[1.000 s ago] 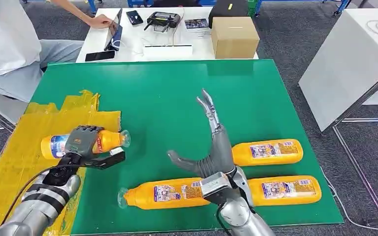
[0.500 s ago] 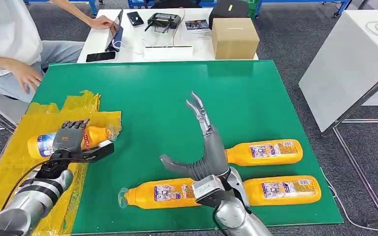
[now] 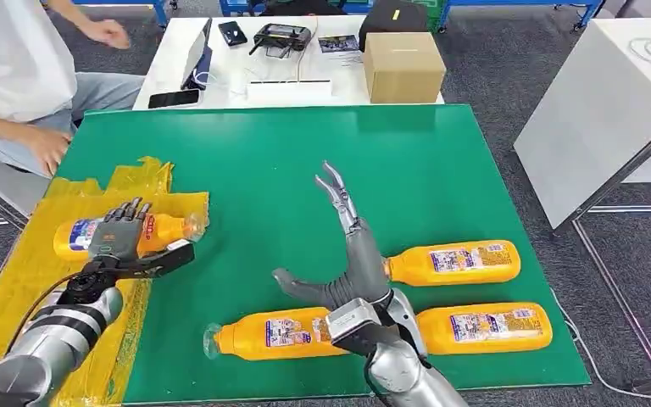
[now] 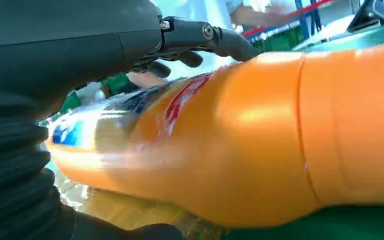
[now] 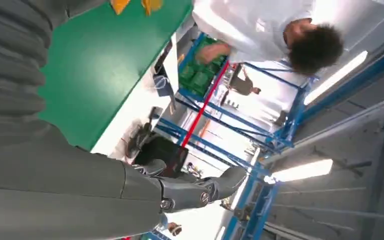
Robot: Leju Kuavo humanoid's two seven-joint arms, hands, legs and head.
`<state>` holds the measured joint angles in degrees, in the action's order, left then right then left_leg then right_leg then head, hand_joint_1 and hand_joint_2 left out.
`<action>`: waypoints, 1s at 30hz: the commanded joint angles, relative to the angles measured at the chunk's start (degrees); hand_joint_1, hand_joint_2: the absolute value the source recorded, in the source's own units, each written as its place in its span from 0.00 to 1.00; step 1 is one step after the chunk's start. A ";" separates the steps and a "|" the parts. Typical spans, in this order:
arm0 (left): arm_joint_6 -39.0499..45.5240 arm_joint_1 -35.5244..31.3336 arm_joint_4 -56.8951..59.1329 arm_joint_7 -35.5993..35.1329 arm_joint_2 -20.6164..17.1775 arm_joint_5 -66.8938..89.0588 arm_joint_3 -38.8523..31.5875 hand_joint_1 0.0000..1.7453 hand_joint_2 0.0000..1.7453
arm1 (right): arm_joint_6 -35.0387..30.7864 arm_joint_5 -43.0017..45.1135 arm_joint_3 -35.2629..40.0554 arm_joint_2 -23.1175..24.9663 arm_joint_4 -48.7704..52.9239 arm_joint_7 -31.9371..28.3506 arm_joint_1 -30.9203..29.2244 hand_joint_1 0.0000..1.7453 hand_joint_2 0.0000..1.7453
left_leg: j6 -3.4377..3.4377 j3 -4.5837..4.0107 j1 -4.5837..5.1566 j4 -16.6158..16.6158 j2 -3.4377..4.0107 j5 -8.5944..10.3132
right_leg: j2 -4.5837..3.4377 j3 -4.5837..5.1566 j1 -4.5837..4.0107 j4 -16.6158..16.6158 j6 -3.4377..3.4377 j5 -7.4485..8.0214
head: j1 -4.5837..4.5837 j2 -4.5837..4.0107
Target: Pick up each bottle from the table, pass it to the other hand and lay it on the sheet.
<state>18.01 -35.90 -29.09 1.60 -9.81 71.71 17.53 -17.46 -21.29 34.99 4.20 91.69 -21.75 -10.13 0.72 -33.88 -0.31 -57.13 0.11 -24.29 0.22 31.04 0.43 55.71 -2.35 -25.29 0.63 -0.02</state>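
**Bottle on the yellow sheet, left robot hand over it**

At the far left a seated person point(image 3: 17, 76) in a white top leans beside the green surface point(image 3: 271, 161). The yellow sheet point(image 3: 25, 280) covers the surface's left edge. An orange bottle point(image 3: 123, 233) lies on its side on that sheet, cap toward the middle of the surface. The left robot hand point(image 3: 123, 246) lies over this bottle, fingers draped across its label and thumb stretched out toward the cap end; whether it truly grips the bottle cannot be told. In the left wrist view the bottle's body point(image 4: 260, 135) is close against the palm, dark fingers point(image 4: 205, 37) arching over it.

Toward the middle, the right robot hand point(image 3: 343, 254) is raised above the surface, fingers straight and spread, holding nothing. Below it a second bottle point(image 3: 275, 333) lies on the green. To the right lie two more, the upper bottle point(image 3: 458, 261) and the lower bottle point(image 3: 487, 327), roughly parallel. Beyond the green, a white surface point(image 3: 220, 76) carries a cardboard box point(image 3: 403, 64).
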 commanded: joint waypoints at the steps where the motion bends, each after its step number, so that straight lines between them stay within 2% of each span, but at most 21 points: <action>1: -0.21 2.27 2.40 3.62 1.62 -3.44 -3.23 0.00 1.00 | 0.49 0.47 0.18 -0.78 -5.26 0.48 -2.61 0.00 1.00 | 0.01 0.16 0.02 0.09 0.09 -0.02 | -0.10 -0.13 0.02 -0.09 0.01 0.01 | -0.02 0.00; 11: -0.90 4.33 -5.28 7.36 0.68 -8.08 -2.85 0.00 1.00 | 0.65 0.33 -1.54 -0.87 -5.42 0.79 -2.05 0.00 1.00 | 0.00 0.21 0.00 0.10 0.10 -0.03 | -0.10 -0.21 0.00 -0.12 0.03 0.01 | -0.02 0.00; 25: -2.11 4.71 -8.16 6.14 0.45 -8.19 -2.01 0.00 1.00 | 0.73 -0.09 -1.87 -0.84 -5.10 0.98 -1.75 0.00 1.00 | -0.01 0.13 -0.04 0.03 0.02 -0.05 | -0.03 -0.13 -0.04 -0.09 0.04 -0.02 | -0.02 0.00; 30: -3.02 5.53 -14.69 4.66 -0.52 -8.27 -0.44 0.00 1.00 | 0.75 -1.31 -2.74 -0.95 -4.55 1.49 -0.94 0.00 1.00 | -0.01 0.07 -0.07 0.00 -0.02 -0.06 | 0.01 -0.09 -0.07 -0.08 0.04 -0.03 | -0.02 0.00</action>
<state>16.33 -30.88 -38.44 7.89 -9.55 63.43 15.02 -16.98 -21.72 33.92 4.17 89.29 -20.98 -10.37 0.72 -33.92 -0.30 -57.14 0.12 -24.29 0.22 31.11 0.44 55.71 -2.35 -25.29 0.61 -0.02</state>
